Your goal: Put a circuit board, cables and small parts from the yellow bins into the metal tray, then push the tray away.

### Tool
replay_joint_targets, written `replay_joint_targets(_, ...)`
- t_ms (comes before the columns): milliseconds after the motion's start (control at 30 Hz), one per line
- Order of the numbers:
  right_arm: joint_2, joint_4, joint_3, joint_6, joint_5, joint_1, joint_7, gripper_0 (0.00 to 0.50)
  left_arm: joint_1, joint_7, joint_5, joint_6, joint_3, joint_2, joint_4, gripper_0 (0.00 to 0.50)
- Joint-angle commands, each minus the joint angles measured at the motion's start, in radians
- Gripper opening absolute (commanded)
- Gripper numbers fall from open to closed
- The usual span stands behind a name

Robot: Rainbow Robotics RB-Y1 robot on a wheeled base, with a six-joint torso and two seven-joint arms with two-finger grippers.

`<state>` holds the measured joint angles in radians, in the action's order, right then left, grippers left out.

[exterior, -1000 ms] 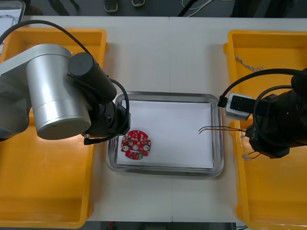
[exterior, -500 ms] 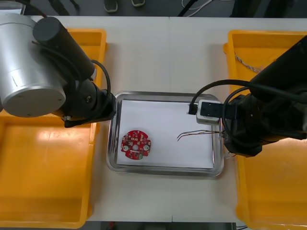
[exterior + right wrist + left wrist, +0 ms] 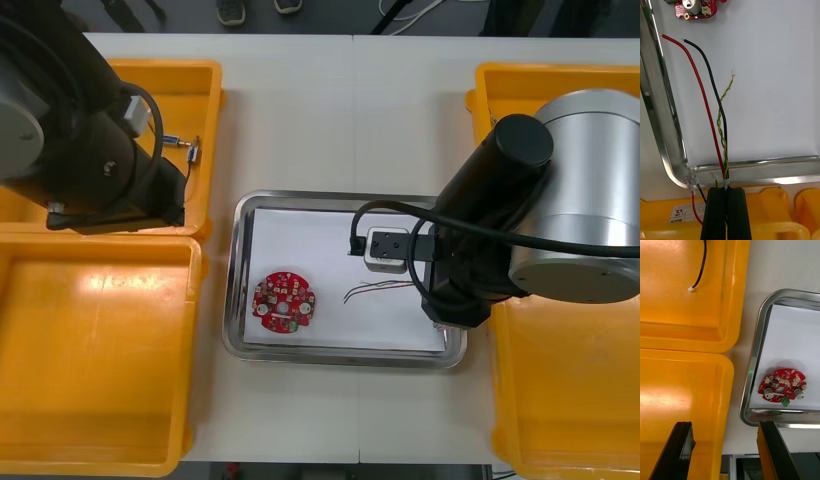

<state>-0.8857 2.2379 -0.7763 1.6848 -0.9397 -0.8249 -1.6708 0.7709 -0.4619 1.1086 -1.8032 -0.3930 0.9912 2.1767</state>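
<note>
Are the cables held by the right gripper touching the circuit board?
Apart. The right wrist view shows bare white tray floor between the cables' free ends and the circuit board.

Shiny metal tray with matt white inside; glossy yellow plastic bins.

Bright, even overhead light. Worktop pale, near washed out. Glare patch on floor of near left bin. Tray rim mirrors light in streaks; white inside bright, cables dark against it. Soft shadow beside board in left wrist view.
</note>
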Motion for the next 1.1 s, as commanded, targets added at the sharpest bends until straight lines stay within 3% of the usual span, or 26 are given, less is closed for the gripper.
replay_joint_targets(33, 0.028, -0.04, -0.078, -0.068, 0.05, -0.036, 0.011, 0.0, 0.036, -0.158, 0.028, -0.036, 0.083, 0.04, -0.044, 0.5)
replay_joint_targets(433, 0.037, -0.119, -0.195, -0.195, 0.128, -0.036, 0.0, 0.0, 0.036, -0.346, 0.004, -0.031, 0.175, 0.052, -0.187, 0.5)
replay_joint_targets(833, 0.085, -0.195, -0.27, -0.252, 0.21, -0.034, -0.001, 0.0, 0.074, -0.334, -0.039, 0.036, 0.18, 0.043, -0.353, 0.5)
replay_joint_targets(1100, 0.087, -0.201, -0.319, -0.309, 0.282, -0.028, 0.006, 0.0, 0.13, -0.299, -0.124, 0.044, 0.18, -0.036, -0.488, 0.5)
